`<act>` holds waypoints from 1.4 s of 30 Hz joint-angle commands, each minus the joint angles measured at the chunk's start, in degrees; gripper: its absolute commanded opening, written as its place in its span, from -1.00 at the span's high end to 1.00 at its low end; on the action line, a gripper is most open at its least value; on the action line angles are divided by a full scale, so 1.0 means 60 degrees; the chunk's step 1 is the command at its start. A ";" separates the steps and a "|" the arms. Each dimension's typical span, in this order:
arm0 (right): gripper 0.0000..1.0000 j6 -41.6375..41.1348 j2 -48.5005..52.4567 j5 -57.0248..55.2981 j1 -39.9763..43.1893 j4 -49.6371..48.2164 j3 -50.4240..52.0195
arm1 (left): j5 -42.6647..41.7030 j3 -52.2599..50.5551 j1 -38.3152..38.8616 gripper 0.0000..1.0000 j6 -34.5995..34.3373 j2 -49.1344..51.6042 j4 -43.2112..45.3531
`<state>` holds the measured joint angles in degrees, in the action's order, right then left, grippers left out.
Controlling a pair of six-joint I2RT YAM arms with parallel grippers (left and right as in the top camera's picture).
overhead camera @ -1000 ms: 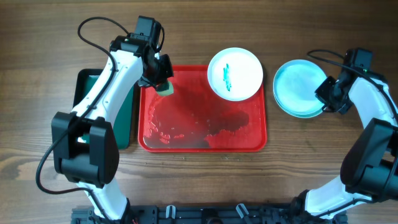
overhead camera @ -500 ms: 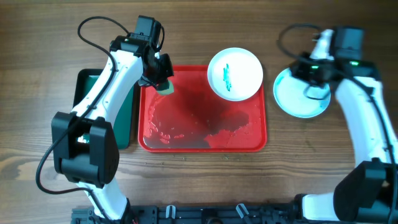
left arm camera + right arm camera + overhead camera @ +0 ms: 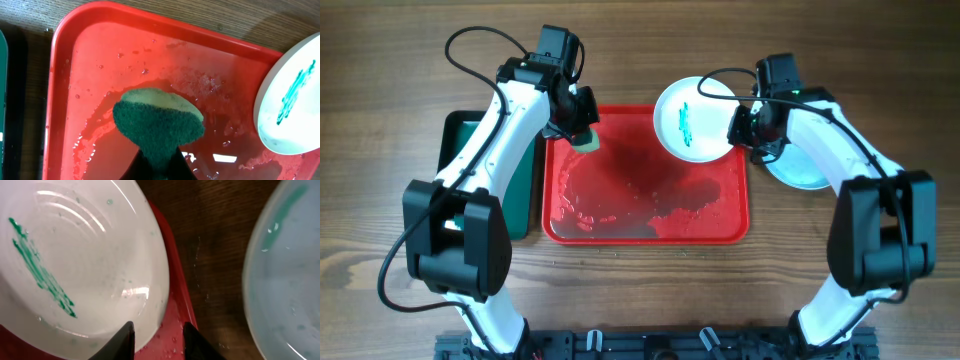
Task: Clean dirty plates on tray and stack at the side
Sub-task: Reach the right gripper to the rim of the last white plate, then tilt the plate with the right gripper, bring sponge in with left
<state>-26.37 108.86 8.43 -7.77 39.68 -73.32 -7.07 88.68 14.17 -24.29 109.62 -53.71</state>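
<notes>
A white plate (image 3: 696, 118) with a green smear lies on the far right corner of the wet red tray (image 3: 620, 190). My right gripper (image 3: 740, 129) is open at this plate's right edge. In the right wrist view its fingers (image 3: 127, 336) straddle the rim of the plate (image 3: 75, 265), one over the plate, one over the tray (image 3: 176, 305). A pale blue plate (image 3: 810, 168) lies on the table right of the tray, partly under my right arm. My left gripper (image 3: 578, 125) is shut on a green sponge (image 3: 157, 122) held over the tray's far left corner (image 3: 75, 75).
A dark green tray (image 3: 460, 160) lies left of the red tray, partly under my left arm. Water pools on the red tray's floor (image 3: 670, 205). The pale blue plate (image 3: 287, 270) lies close beside the tray's right rim.
My right arm has swung left from the pale blue plate on the table to the smeared plate's right edge. The left arm and sponge have not moved.
</notes>
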 commanded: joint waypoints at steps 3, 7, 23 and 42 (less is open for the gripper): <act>0.48 -0.0095 0.0546 -0.0153 -0.0197 -0.0259 -0.0011 | 0.0124 -0.0069 -0.0025 0.92 -0.0095 0.0011 0.0047; 0.92 -0.0007 0.0546 -0.0098 -0.0204 -0.0233 -0.0011 | 0.0124 -0.0069 -0.0025 0.92 -0.0095 0.0011 0.0055; 0.53 0.1883 0.0499 0.1417 -0.2124 0.2466 -0.0583 | 0.0124 -0.0069 -0.0025 0.92 -0.0095 0.0011 0.0044; 0.90 0.5985 0.1716 0.0674 -0.2014 0.0481 -0.1031 | 0.0124 -0.0069 -0.0025 0.92 -0.0091 0.0011 -0.0018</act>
<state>10.50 117.67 13.43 -19.94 41.50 -78.98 -7.07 88.68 14.17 -24.29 109.62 -53.80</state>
